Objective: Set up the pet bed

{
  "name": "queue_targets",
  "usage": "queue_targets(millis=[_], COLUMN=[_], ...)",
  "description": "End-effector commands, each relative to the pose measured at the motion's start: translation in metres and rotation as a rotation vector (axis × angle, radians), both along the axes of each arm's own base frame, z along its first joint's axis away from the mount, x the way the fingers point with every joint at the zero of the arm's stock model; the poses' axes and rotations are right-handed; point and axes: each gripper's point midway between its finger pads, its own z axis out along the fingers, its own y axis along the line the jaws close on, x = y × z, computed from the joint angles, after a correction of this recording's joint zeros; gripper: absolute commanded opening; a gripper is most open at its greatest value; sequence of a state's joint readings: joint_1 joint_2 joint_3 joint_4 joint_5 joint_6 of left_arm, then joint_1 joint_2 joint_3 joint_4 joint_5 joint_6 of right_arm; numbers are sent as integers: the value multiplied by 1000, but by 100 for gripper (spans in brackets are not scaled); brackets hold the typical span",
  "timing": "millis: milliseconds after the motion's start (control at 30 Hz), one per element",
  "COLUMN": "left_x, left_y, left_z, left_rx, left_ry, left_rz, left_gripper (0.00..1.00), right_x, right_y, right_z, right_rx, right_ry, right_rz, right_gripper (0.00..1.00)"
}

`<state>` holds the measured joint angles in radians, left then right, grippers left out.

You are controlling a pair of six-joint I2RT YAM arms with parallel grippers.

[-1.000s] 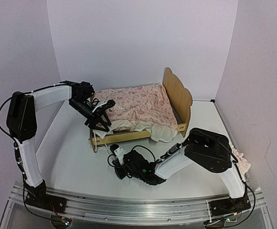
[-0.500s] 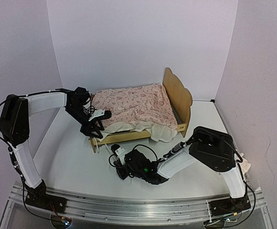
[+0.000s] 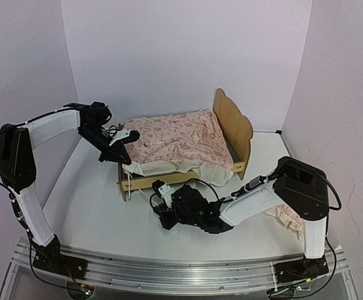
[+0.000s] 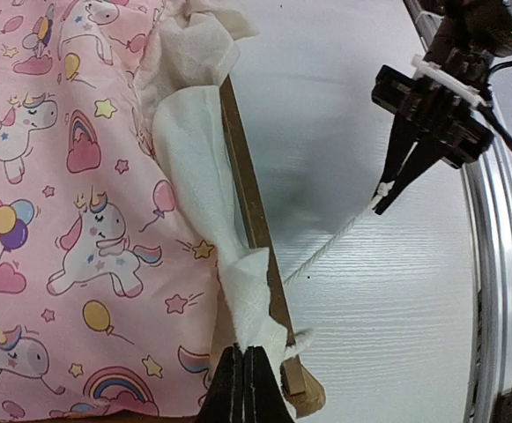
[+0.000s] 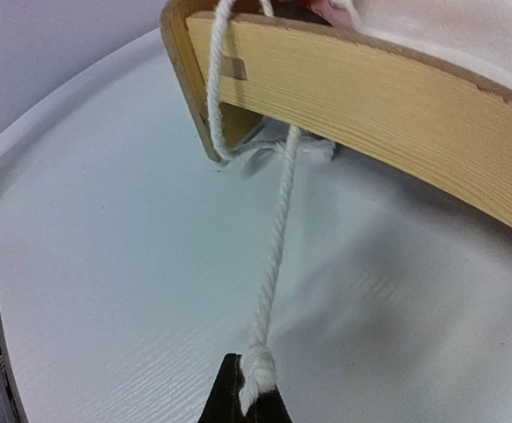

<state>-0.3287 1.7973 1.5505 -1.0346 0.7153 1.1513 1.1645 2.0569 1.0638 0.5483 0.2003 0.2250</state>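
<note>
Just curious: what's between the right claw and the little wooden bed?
A white cord, pinched by the right gripper, stretches to a corner of the pet bed; the right wrist view shows it.

Nothing readable here, honestly. The quilt is all pictures, unicorns, rainbows, balloons and stars, with no letters or numbers on it. The small white thing just in front of the pet bed is just a bracket on the right gripper.

Bright, even overhead light, soft shadows, sharp focus; both wrist views bend at their edges.
</note>
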Motion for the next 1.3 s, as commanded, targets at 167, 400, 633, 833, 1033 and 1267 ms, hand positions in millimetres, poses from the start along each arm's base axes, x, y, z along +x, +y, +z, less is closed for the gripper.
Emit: queue_targets(millis=[167, 400, 633, 833, 1033, 1267], left_x=[-31, -31, -49, -99, -152, -141], left_y=[34, 53, 52, 25, 2, -2], left_z=[34, -8, 3, 20, -4, -35], left_rx=[-181, -111, -116, -132, -202, -294], left_ry=[114, 26, -127, -189, -252, -562], left_rz=[-37, -22, -165, -294, -315, -236], left_gripper=[0, 1, 53, 57, 55, 57], right_x=[-23, -32, -44, -74, -84, -81], right_y=[-9, -17, 0, 11, 31, 51], right_z=[21, 2, 4, 17, 25, 26], right_rx=[56, -48, -44, -50, 23, 112], right_ry=[208, 290, 341, 353, 383, 395], right_rz=[123, 144, 214, 363, 441, 448], right_gripper=[0, 0, 0, 0, 0, 0])
